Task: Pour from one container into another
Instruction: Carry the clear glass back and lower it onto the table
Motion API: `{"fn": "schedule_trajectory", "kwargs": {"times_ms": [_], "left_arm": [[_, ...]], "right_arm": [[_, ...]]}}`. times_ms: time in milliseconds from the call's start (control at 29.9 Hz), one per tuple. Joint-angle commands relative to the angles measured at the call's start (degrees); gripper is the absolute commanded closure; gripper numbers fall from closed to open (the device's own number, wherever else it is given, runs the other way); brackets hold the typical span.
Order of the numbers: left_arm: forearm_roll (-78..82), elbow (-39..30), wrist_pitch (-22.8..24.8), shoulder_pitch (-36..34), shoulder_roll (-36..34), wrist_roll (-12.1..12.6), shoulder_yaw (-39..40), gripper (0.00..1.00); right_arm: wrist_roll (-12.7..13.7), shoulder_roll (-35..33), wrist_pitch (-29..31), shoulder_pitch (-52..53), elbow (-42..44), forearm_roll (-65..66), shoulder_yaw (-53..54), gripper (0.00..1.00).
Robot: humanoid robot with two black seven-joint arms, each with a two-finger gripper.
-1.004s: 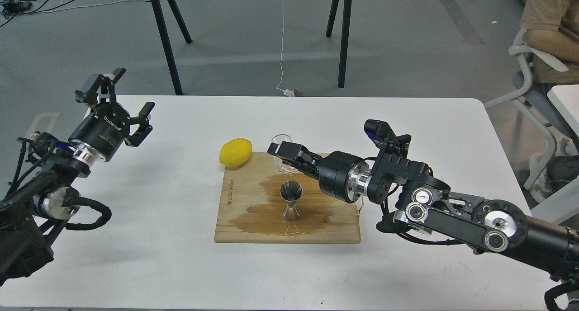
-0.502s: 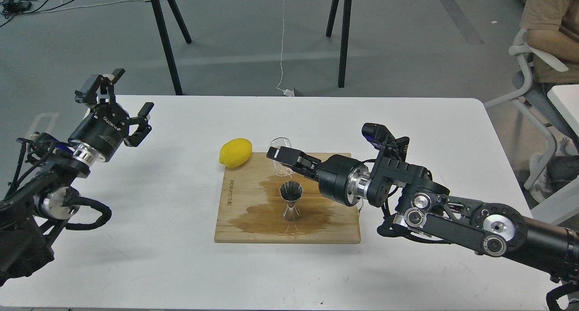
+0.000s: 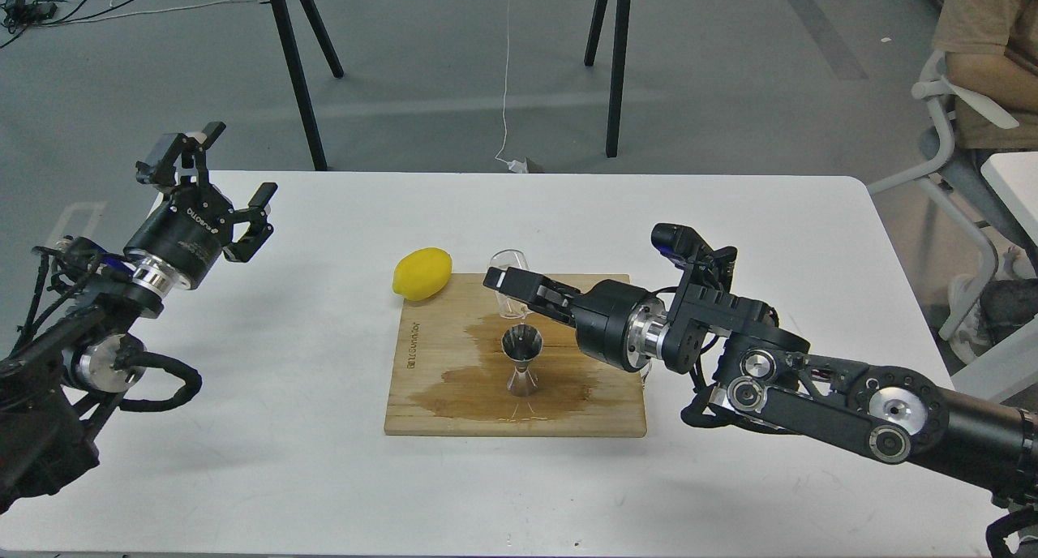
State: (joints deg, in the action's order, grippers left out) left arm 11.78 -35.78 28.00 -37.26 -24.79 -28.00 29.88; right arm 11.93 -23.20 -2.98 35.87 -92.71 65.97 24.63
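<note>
A steel hourglass jigger (image 3: 522, 363) stands upright in the middle of a wooden board (image 3: 438, 339), inside a dark wet patch. Just behind and above it hangs the small clear glass cup (image 3: 508, 266), tilted, with my right gripper (image 3: 507, 286) shut on it. The right arm reaches in from the lower right across the board. My left gripper (image 3: 235, 193) is raised over the table's far left, open and holding nothing, well away from the board.
A yellow lemon (image 3: 422, 273) lies on the white table (image 3: 730, 217) at the board's back left corner. Beyond the far edge are black table legs (image 3: 296, 71) and a hanging white cable. A seated person (image 3: 985, 63) is at the far right.
My right gripper with the glass cup has dipped a little and shifted slightly right, staying behind the jigger. The left arm is almost still.
</note>
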Motion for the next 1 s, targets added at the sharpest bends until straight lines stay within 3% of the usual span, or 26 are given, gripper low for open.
{"fn": "schedule_trajectory", "kwargs": {"times_ms": [0, 134, 368, 569, 769, 970], "left_arm": [[-0.01, 0.01, 0.00, -0.01, 0.00, 0.00, 0.00, 0.00], [-0.01, 0.01, 0.00, 0.08, -0.09, 0.00, 0.00, 0.00], [-0.01, 0.01, 0.00, 0.08, -0.18, 0.00, 0.00, 0.00], [-0.01, 0.01, 0.00, 0.08, 0.00, 0.00, 0.00, 0.00], [0.08, 0.10, 0.00, 0.17, 0.18, 0.00, 0.00, 0.00], [0.00, 0.10, 0.00, 0.17, 0.26, 0.00, 0.00, 0.00]], "right_arm": [[-0.15, 0.00, -0.01, -0.01, 0.16, -0.14, 0.07, 0.55], [0.46, 0.26, -1.32, -0.36, 0.52, -4.43, 2.43, 0.55], [2.05, 4.03, -8.87, -2.20, 1.13, -39.90, 19.28, 0.55], [2.84, 11.07, -14.77, -9.84, 15.69, -72.17, 44.33, 0.55], [2.75, 11.16, -16.79, -14.51, 27.13, -84.42, 55.34, 0.55], [1.87, 11.43, -20.66, -20.22, 29.87, -92.95, 64.92, 0.56]]}}
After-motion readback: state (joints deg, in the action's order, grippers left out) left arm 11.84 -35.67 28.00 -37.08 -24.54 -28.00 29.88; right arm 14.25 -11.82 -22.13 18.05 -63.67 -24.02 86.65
